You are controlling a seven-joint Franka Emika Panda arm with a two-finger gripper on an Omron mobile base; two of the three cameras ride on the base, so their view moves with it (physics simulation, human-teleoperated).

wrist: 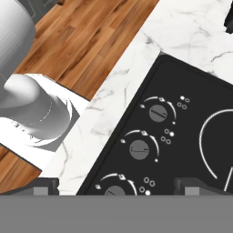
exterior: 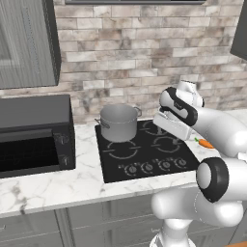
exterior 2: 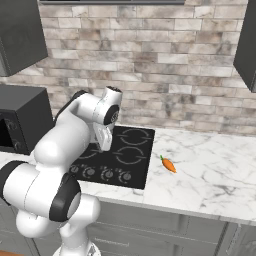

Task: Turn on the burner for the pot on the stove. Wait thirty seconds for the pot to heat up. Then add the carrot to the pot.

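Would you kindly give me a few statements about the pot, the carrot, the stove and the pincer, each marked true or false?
1. The grey brushed-metal pot stands on the flat black glass stove's rear left ring. True.
2. The small orange carrot lies inside the pot. False: it lies on the white marble counter, right of the stove.
3. The pincer is clamped on a knob. False: it is open above the round stove knobs.
4. A black microwave-like box sits left of the stove. True.
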